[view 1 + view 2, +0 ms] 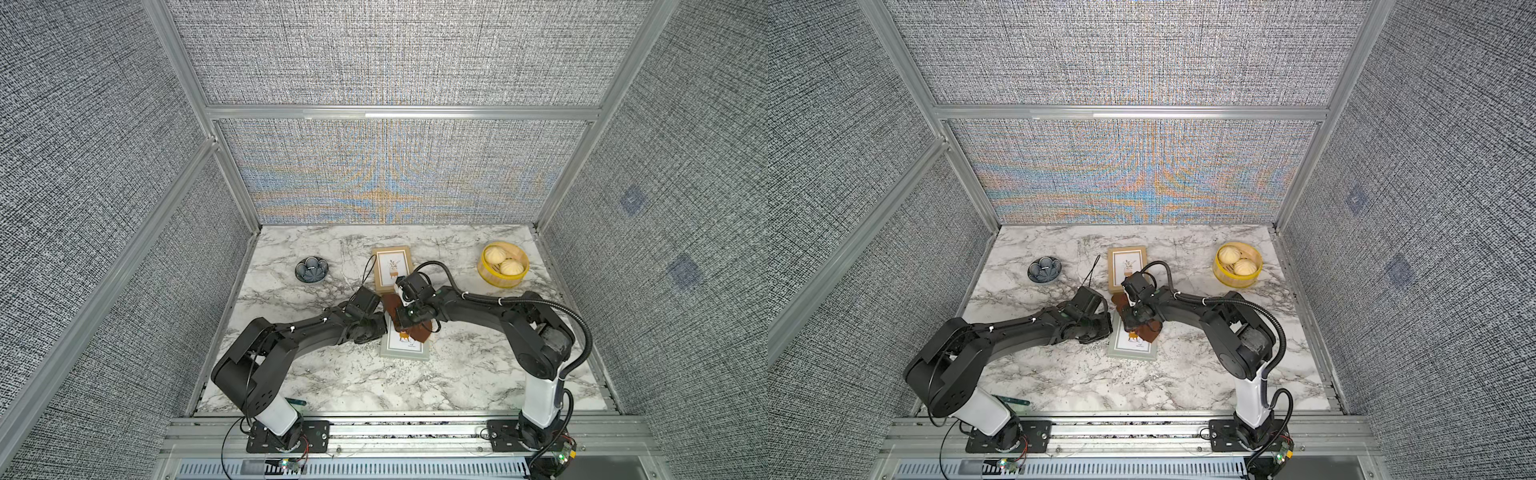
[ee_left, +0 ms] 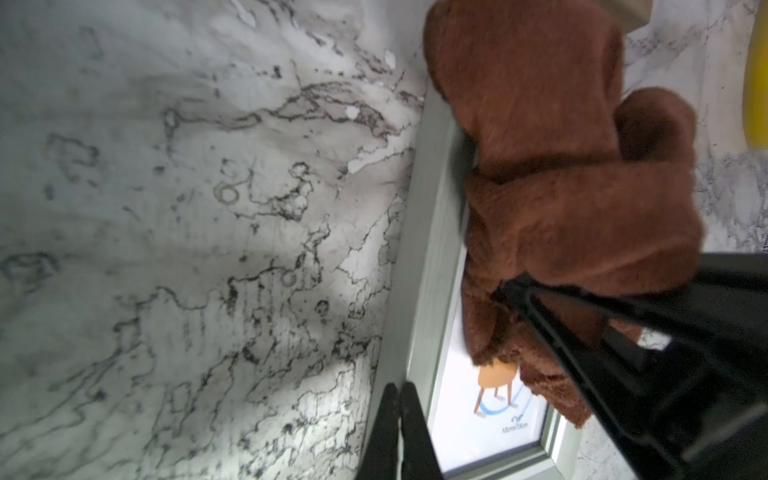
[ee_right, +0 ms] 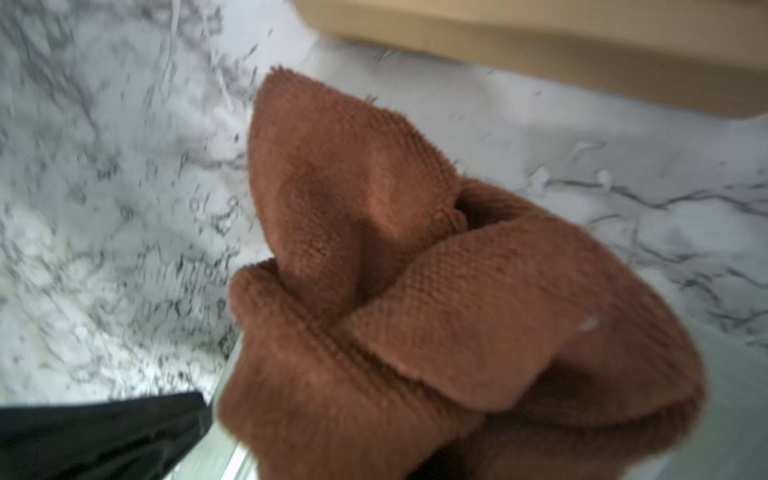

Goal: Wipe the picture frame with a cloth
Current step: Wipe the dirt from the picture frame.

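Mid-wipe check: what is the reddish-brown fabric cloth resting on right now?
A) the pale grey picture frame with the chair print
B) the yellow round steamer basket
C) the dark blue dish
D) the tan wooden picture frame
A: the reddish-brown fabric cloth is bunched over the pale grey picture frame, covering part of its chair print.

You can read one line on the paper insert (image 2: pixel 461 436) of the grey frame (image 2: pixel 428 257), just beside the left gripper (image 2: pixel 400 387) fingers: roughly "10cm 15cm". The line above it is too blurred.
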Motion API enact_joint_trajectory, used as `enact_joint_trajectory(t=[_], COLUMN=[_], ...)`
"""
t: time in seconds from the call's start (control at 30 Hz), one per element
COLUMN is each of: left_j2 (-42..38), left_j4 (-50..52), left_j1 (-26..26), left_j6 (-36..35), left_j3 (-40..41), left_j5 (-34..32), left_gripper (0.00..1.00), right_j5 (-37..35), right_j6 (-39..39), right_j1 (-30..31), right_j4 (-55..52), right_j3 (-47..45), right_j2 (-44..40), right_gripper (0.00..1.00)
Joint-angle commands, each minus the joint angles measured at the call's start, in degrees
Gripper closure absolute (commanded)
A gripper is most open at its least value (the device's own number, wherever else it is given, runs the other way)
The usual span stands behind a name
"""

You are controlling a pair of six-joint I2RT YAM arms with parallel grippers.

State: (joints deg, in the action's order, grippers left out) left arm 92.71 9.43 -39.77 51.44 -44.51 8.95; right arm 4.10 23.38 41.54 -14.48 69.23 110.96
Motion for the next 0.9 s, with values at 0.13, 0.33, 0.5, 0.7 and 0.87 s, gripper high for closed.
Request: enact_joint_trajectory(t=[0.13,0.33,0.5,0.7,0.87], left_j2=[1.2,1.6,1.6,1.5,2.2], left_j4=[15.6,15.6,15.8,15.5,15.3], left_j1=[-0.1,-0.1,-0.1,-0.1,-0.1], left_j6=[0.0,0.0,-0.1,0.2,0.5], left_j3=[1.5,0.9,1.0,1.3,1.1], left_j5=[-1.9,-2.0,-2.1,-2.4,-2.6], left_gripper=[0.99,0.99,0.99,1.0,1.0], right_j5=[-5.2,-2.7,-1.8,3.0,7.8], right_j6=[-2.9,-1.2,2.0,-9.4,-11.0], right_j1=[3.3,6.0,-1.7,2.7,7.3], right_j4=[-5.5,-3.3,-3.8,-7.2,-10.2], right_j3=[-5.8,-8.1,-4.2,-5.1,-9.3], right_j2=[-4.5,-5.0,-3.7,-6.9,-7.3], right_gripper=[1.0,1.0,1.0,1.0,1.0])
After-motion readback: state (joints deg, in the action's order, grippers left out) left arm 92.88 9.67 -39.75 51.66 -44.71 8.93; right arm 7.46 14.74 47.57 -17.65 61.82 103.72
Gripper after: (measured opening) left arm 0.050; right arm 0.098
